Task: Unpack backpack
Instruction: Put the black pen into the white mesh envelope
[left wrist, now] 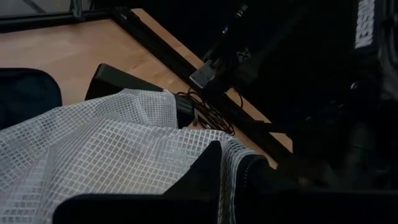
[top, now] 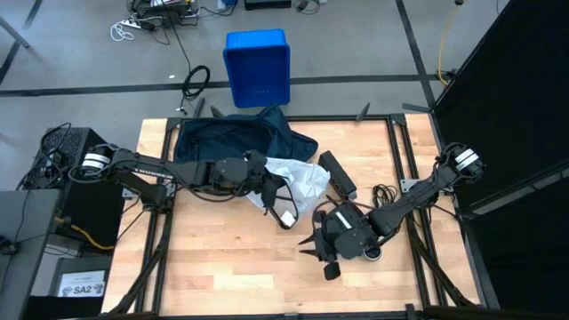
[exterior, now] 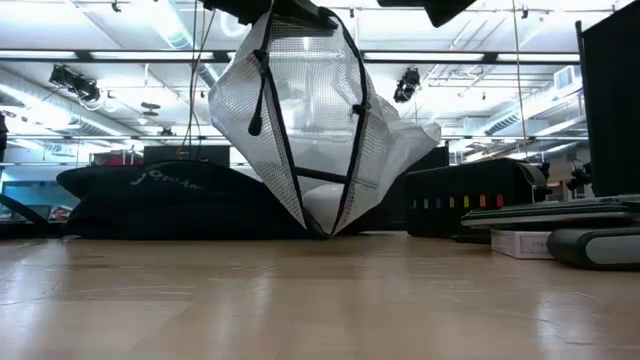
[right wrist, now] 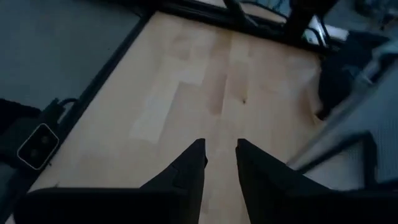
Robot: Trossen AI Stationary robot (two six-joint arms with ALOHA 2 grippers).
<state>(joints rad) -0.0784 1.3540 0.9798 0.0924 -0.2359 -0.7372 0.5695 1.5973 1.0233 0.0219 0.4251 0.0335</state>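
holding white mesh pouch (top: 298, 182) up mid-tabletop w/ left gripper (top: 267, 189) pinched shut on it, backpack (top: 236, 138) slumped at far edge; right gripper (right wrist: 220, 163) moving near right edge, jaws slightly apart, nothing btw them

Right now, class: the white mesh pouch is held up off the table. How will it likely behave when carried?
The white mesh pouch, hanging from the left end effector, is probably floppy: it sags to a point at the bottom. It likely weighs little, being see-through mesh. Its dangling black cords may swing or snag, perhaps on the backpack close by.
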